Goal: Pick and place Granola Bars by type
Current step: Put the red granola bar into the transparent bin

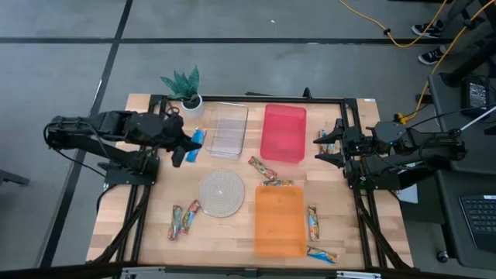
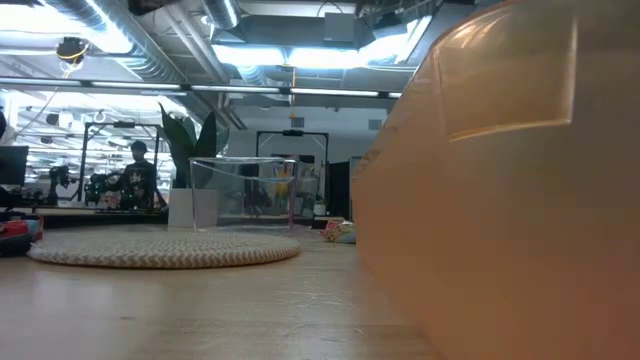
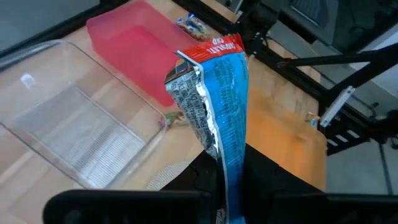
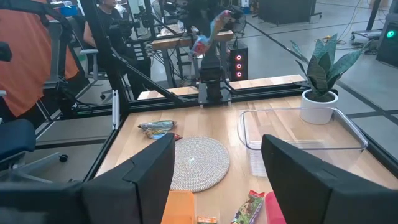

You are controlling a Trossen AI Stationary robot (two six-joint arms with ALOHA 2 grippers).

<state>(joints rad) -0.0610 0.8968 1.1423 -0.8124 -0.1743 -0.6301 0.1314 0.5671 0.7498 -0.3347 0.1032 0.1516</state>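
My left gripper (image 1: 188, 146) hovers over the table just left of the clear bin (image 1: 229, 130), shut on a blue granola bar (image 3: 221, 106) with a red end strip. It also shows far off in the right wrist view as the blue bar (image 4: 208, 34). My right gripper (image 1: 328, 147) stands open at the table's right edge beside the red bin (image 1: 284, 132), touching nothing. A bar (image 4: 249, 208) lies on the table below its fingers. Other bars lie flat on the wood: two (image 1: 270, 173) between the red and orange bins, two (image 1: 184, 217) left of the mat, two (image 1: 315, 232) right of the orange bin. My left gripper pinches the blue bar by its lower end (image 3: 227, 183) between the two fingers. The bar is lifted clear of the table. It sticks out past the fingertips, its crimped red-striped end (image 3: 214, 48) free and its wrapper creased along one side.
An orange bin (image 1: 279, 221) sits near the table's front, filling the right of the low view. A round woven mat (image 1: 221, 192) lies at centre and a potted plant (image 1: 186, 91) stands at the far left. People and desks show in the room beyond.
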